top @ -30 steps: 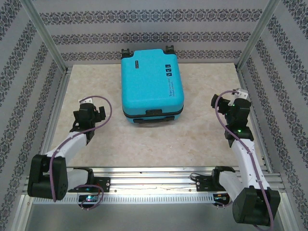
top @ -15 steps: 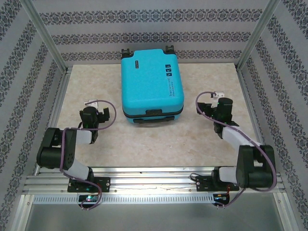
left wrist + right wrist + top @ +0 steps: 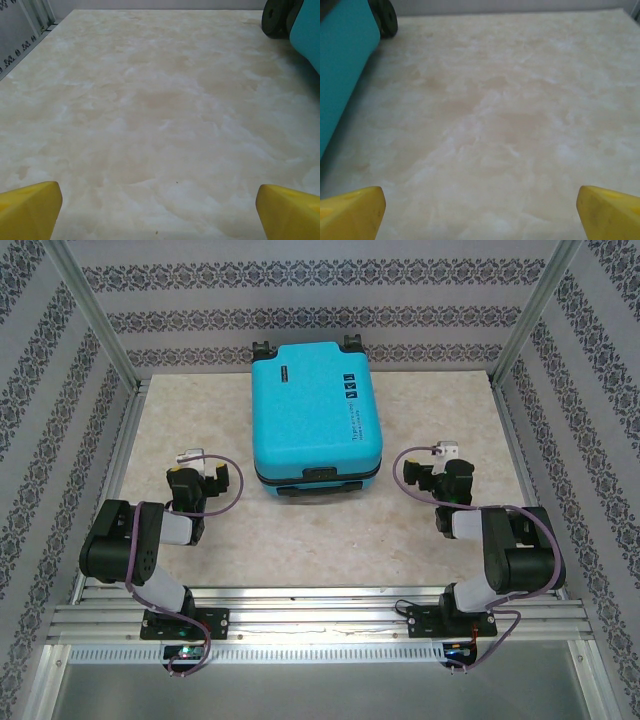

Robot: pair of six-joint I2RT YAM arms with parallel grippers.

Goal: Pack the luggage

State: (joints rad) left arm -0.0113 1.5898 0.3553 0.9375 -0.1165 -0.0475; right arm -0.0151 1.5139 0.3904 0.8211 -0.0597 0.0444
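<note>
Smooth hard-shell turquoise luggage (image 3: pixel 313 412), matt marbled table (image 3: pixel 300 530), yellow plastic fingers (image 3: pixel 30 207)

Both end effectors (image 3: pixel 157 217) (image 3: pixel 480 217), jaws wide apart

The luggage (image 3: pixel 316 415) is gleaming bright turquoise, its wheels (image 3: pixel 264 348) and zipper band (image 3: pixel 300 480) showing black; the worktop (image 3: pixel 300 540) is glowing cream with pale marbled clouding; the walls (image 3: pixel 300 315) are running light stripes between dark floral bands; the cables (image 3: pixel 237 483) are showing purple; the left pincer (image 3: pixel 159 215) and right pincer (image 3: pixel 480 215) are flashing yellow tips.
</note>
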